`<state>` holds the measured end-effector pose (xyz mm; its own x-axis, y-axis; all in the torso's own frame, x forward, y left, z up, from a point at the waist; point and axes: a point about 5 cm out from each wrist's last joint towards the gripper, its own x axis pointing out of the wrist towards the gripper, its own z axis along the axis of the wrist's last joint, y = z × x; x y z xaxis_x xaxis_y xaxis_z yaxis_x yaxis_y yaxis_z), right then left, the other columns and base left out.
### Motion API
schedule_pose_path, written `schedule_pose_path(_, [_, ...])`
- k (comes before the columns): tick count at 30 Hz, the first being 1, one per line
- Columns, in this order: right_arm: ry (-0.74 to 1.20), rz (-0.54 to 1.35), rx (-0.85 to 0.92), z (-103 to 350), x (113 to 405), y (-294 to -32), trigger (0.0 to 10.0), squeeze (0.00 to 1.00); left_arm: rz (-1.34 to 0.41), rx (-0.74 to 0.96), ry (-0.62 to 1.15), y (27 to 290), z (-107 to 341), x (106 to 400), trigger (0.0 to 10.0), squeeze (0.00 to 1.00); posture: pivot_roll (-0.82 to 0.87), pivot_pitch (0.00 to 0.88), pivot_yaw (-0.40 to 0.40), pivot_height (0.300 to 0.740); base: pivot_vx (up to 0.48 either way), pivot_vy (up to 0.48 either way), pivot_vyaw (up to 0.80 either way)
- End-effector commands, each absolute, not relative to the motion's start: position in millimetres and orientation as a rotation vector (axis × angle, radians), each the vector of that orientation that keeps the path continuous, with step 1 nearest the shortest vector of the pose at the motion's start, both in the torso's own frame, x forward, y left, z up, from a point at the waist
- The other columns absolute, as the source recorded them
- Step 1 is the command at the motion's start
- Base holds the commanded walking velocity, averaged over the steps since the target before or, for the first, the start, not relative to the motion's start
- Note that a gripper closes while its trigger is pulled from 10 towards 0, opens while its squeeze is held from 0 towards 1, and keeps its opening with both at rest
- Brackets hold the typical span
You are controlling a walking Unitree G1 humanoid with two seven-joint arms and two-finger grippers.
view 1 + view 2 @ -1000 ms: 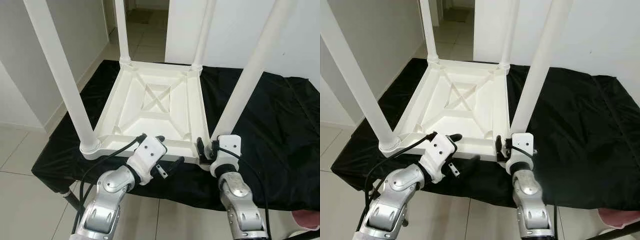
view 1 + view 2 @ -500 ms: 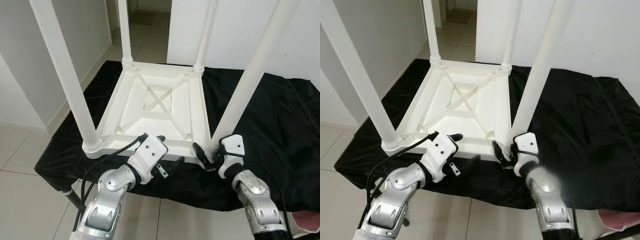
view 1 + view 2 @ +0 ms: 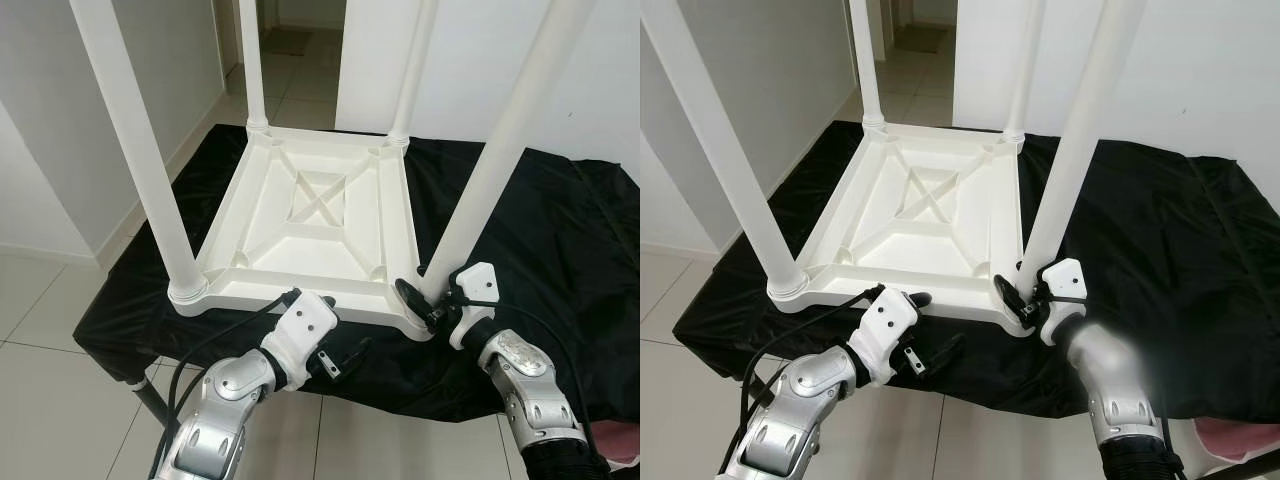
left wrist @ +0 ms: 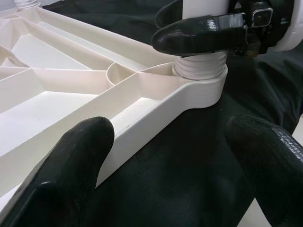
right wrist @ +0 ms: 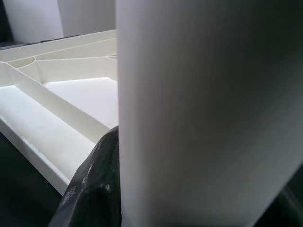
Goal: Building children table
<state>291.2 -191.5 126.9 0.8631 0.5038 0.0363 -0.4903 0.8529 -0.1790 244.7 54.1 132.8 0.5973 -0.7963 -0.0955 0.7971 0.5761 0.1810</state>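
Fingers of the right gripper (image 3: 428,303) sit closed around the base of the near-right leg (image 3: 495,165), low right of centre in the left eye view, just above the corner socket; the right wrist view confirms one black finger (image 5: 97,182) pressed against the white tube. The left gripper (image 3: 338,358), at lower centre, hangs spread and empty beside the near edge of the upturned tabletop (image 3: 315,215), touching nothing; in its wrist view one finger is over the tabletop's near rim, the other over the black cloth (image 3: 545,235).

The tabletop lies underside up on the cloth-covered stand, mid-frame, with all four legs standing in their corners: near-left leg (image 3: 135,150), two at the far corners.

Risk, as judged: the left gripper offers no bracing, so any twisting or pushing on the gripped leg could slide the light tabletop across the slick cloth towards the near edge. A leg not fully seated could also lean or pull free.
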Motion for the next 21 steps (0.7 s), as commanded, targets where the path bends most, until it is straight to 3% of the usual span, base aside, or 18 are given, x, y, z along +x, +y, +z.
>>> schedule_pose_path(1, [-0.072, 0.533, -0.219, 123.6, 290.9, -192.8, 7.5, 0.00, -0.892, 0.212, 0.012, 54.6, 130.0, 246.9, 10.0, 0.00, 0.01, 0.000, -0.007, 0.740, 0.000, 0.000, 0.00])
schedule_pose_path(3, [-0.071, 0.526, -0.217, 122.9, 290.4, -192.6, 7.5, 0.00, -0.891, 0.214, 0.012, 55.0, 130.1, 247.1, 10.0, 0.00, 0.01, 0.000, -0.007, 0.740, 0.000, 0.000, 0.00])
schedule_pose_path(4, [-0.071, 0.505, -0.199, 122.3, 289.9, -192.5, 10.0, 0.00, -0.890, 0.218, 0.011, 55.8, 130.3, 247.9, 10.0, 0.00, 0.01, 0.000, -0.006, 0.740, 0.000, 0.000, 0.00])
schedule_pose_path(21, [-0.048, 0.231, -0.111, 123.6, 285.4, -182.2, 10.0, 0.00, -0.903, 0.231, 0.008, 54.1, 129.8, 248.3, 10.0, 0.00, 0.00, 0.000, -0.003, 0.740, 0.000, 0.000, 0.00])
